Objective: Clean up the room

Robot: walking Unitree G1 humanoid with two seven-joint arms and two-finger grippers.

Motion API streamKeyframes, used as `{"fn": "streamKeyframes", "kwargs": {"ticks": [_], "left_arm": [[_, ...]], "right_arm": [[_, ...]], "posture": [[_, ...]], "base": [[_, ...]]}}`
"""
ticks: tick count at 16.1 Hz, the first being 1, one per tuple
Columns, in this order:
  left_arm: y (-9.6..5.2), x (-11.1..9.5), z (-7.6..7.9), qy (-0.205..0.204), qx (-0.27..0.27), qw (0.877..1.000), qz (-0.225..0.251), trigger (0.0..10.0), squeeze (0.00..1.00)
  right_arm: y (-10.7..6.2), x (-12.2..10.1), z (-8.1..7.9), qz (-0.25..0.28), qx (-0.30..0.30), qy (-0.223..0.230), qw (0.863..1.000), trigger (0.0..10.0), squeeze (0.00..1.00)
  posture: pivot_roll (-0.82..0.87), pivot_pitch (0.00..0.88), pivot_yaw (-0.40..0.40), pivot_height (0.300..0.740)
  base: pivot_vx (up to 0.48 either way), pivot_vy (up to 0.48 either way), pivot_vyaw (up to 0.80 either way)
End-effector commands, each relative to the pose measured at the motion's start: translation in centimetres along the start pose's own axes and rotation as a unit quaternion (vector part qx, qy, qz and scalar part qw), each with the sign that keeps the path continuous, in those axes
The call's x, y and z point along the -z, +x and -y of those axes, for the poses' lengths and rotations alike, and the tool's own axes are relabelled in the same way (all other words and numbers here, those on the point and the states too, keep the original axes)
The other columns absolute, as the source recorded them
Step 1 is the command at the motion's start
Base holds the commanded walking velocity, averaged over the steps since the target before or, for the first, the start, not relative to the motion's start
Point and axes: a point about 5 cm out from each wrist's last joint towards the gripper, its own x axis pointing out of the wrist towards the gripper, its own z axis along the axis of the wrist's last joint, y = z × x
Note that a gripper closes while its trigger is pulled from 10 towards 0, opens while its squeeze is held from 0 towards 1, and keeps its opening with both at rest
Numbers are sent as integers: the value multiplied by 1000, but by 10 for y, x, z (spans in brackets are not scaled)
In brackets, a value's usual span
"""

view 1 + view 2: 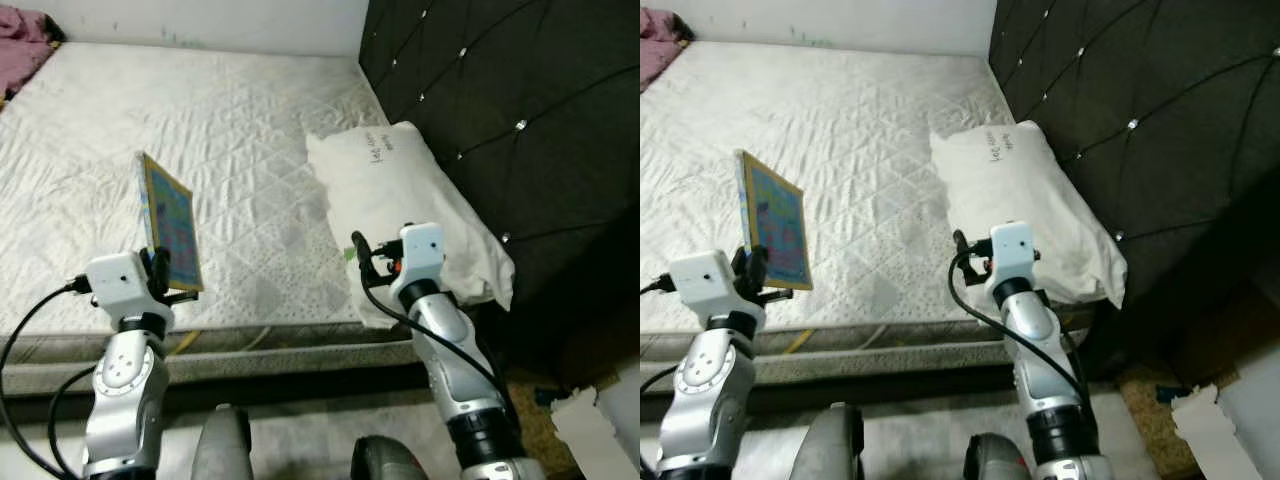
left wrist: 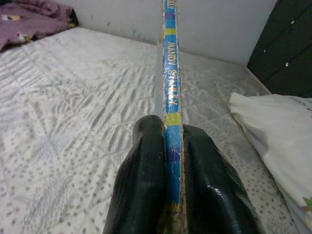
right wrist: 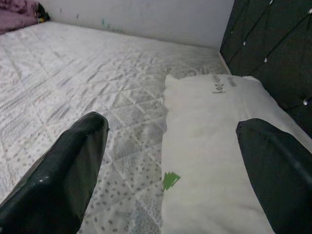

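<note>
Above mattress (image 1: 230, 150), left claw (image 2: 171, 161) clamps book (image 1: 170, 220) upright.

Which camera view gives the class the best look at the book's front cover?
The left eye view: the book, clamped upright in the left gripper above the mattress, shows its colourful cover. The right eye view shows it similarly; the left wrist view shows its spine between the fingers.

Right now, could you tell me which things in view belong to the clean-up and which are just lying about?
Part of the job:
- picture book, held upright over the mattress by the left gripper
- right gripper, open, over the white pillow

Lying about:
- purple bedding at the far corner
- black tufted headboard
</note>
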Motion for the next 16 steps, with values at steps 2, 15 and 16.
{"fn": "streamKeyframes", "kwargs": {"ticks": [2, 15, 16], "left_arm": [[3, -12, 8, -2, 17, 999, 31, 10000, 0], [6, -7, 16, -8, 19, 1000, 19, 10000, 0], [6, -7, 16, -8, 18, 1000, 17, 10000, 0]], "right_arm": [[-1, -1, 7, 2, 10, -3, 1000, 10000, 0], [-3, 2, 4, -3, -18, -2, 1000, 10000, 0], [-3, 2, 4, -4, -19, -1, 1000, 10000, 0]], "posture": [[-49, 28, -51, 665], [-51, 12, -61, 665], [-51, 11, -63, 665]], "base": [[345, 0, 0], [244, 0, 0], [0, 0, 0]]}}
